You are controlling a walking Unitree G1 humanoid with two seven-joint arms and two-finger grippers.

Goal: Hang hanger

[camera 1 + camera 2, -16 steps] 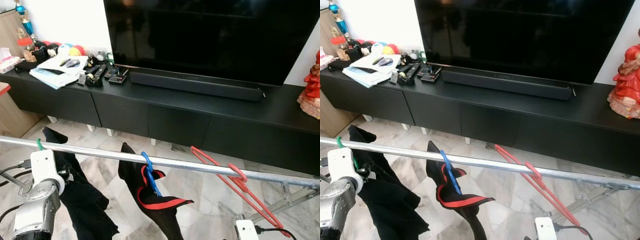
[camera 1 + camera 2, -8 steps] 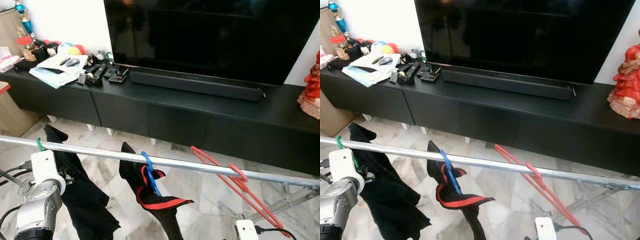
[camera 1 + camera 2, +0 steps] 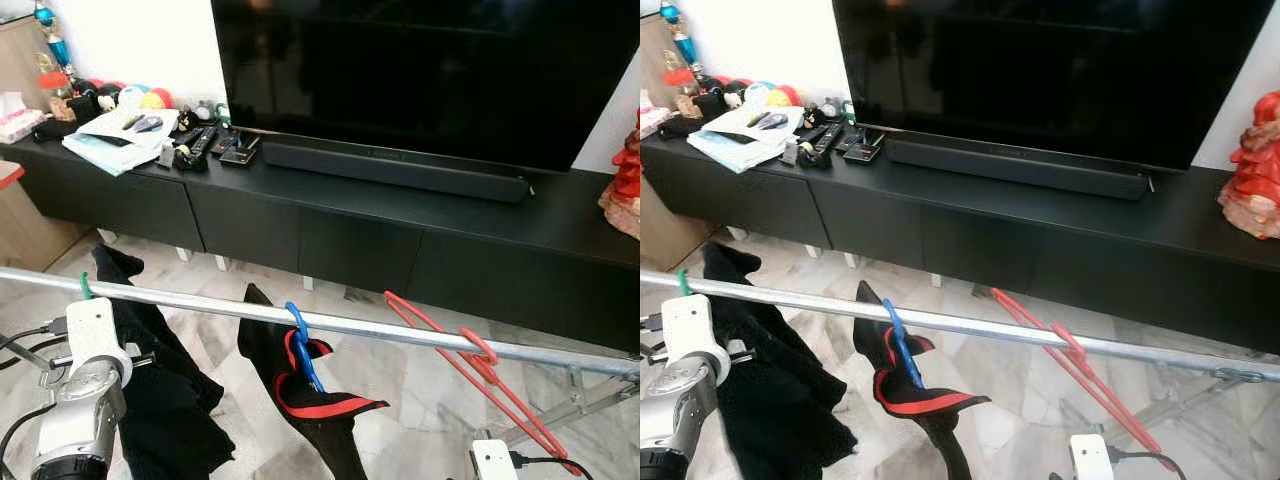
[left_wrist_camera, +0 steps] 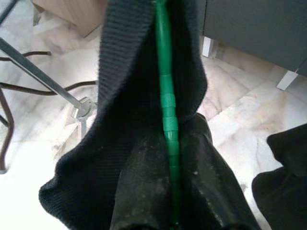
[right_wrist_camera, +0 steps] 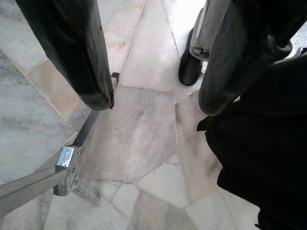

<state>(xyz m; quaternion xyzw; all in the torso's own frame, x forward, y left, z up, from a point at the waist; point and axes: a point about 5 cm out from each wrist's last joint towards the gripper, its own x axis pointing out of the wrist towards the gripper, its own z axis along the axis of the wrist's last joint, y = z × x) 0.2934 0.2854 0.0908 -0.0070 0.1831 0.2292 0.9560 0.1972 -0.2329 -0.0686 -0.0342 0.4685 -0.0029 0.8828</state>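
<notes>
The right gripper [image 5: 153, 103] hangs with fingers spread over the marble floor [image 5: 139, 139], metal rack leg [image 5: 72, 160] below, black cloth [image 5: 261, 153] beside.

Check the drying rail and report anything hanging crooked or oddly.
The red hanger sits askew on the metal rail: it is empty and slants steeply across the rail instead of hanging straight down. The blue hanger holds its black-and-red garment bunched. The left pincer grips the green hanger with a black garment.
</notes>
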